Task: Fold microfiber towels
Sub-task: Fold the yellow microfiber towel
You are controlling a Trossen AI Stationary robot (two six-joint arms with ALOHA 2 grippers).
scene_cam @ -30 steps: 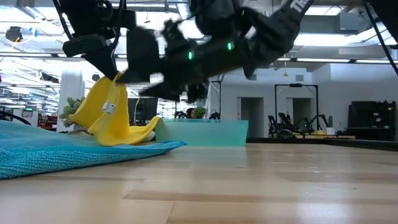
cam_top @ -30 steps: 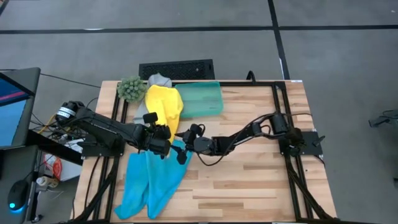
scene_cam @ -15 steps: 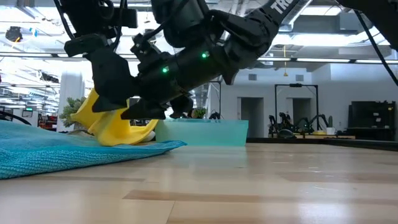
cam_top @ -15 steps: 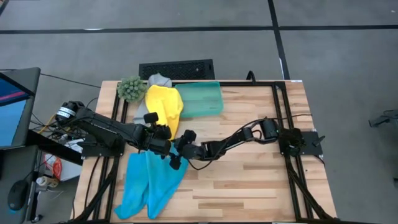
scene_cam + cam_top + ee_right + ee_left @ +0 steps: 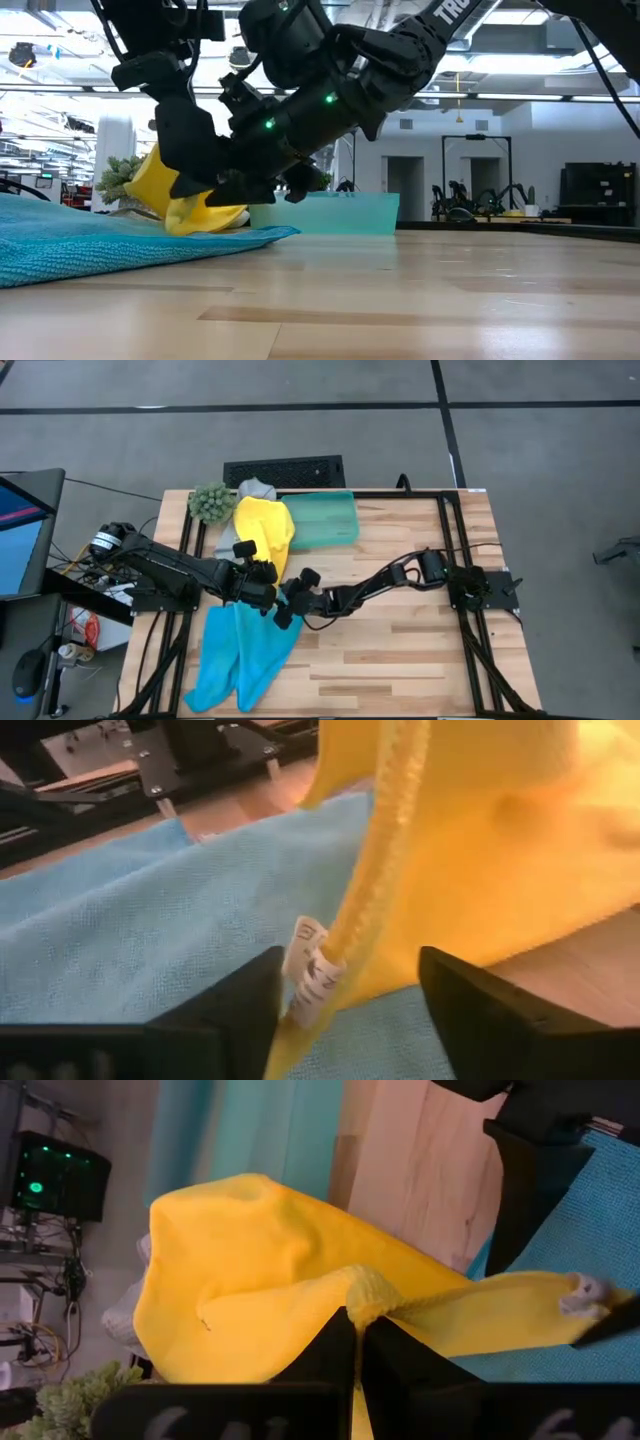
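Both grippers are working the yellow towel at the left-middle of the tabletop.

My left gripper (image 5: 355, 1342) is pinching a bunched fold of the yellow towel (image 5: 255, 1270), its fingers (image 5: 325, 1352) pressed together on the cloth, which only the left wrist view is showing me clearly. My right gripper (image 5: 345, 985) is sitting with fingers (image 5: 225, 1005) apart on either side of the towel's hanging hemmed edge, and that wrist view is revealing a small white tag (image 5: 312, 972) there, its print too small for me to read. From above, the yellow towel is draping toward the teal tray (image 5: 322, 520), with the blue towels (image 5: 240, 652) lying beneath both grippers. The low view is hiding the grasp behind the arms.
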